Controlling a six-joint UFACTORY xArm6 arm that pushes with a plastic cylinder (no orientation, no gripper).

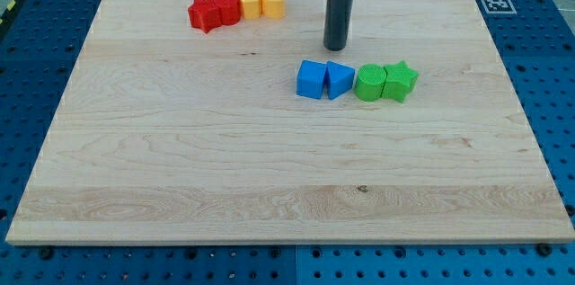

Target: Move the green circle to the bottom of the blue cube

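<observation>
The tip (pixel 335 48) rests just behind the blue blocks (pixel 311 79), touching nothing. The green circle (pixel 369 83) sits right of the blue blocks. The arm carries no gripper.

Bright, even light falls from overhead across the whole frame, with no harsh glare on the pale wooden counter (pixel 180 159). Shadows are soft and short, hugging the bases of the blocks and the rod (pixel 337 11). Focus is sharp from edge to edge; the counter's sides slant inward toward the frame's top.
</observation>
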